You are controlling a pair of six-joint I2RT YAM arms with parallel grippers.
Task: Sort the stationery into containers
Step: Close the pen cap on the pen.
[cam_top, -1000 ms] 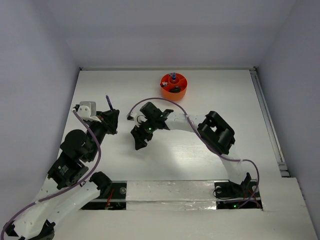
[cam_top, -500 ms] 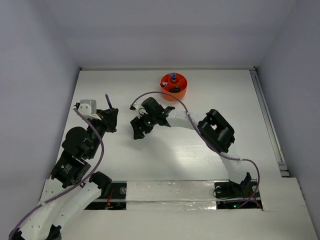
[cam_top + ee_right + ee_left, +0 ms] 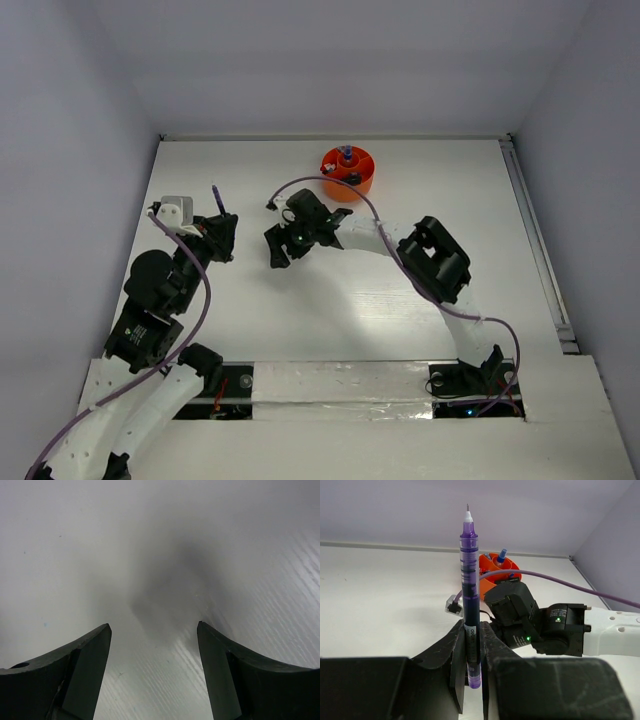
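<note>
My left gripper (image 3: 471, 642) is shut on a dark purple-blue pen (image 3: 469, 580) that stands upright between its fingers, tip up. From above, that pen (image 3: 217, 197) sticks out past the left gripper (image 3: 222, 230) at mid-left. The round orange container (image 3: 347, 172) sits at the back centre with a blue-capped item and several other pieces of stationery inside; it also shows behind the pen as the orange tub (image 3: 496, 570). My right gripper (image 3: 277, 251) hangs open over bare table between the left gripper and the tub, and the right wrist view shows its open gripper (image 3: 154, 630) holding nothing.
The right arm (image 3: 435, 258) reaches across the middle of the table, its purple cable (image 3: 330, 190) looping above it. White walls close in the table on the left, back and right. A metal rail (image 3: 535, 240) runs along the right edge.
The right gripper has drawn back toward the far side, staying open. The left gripper with the pen has shifted only slightly.
</note>
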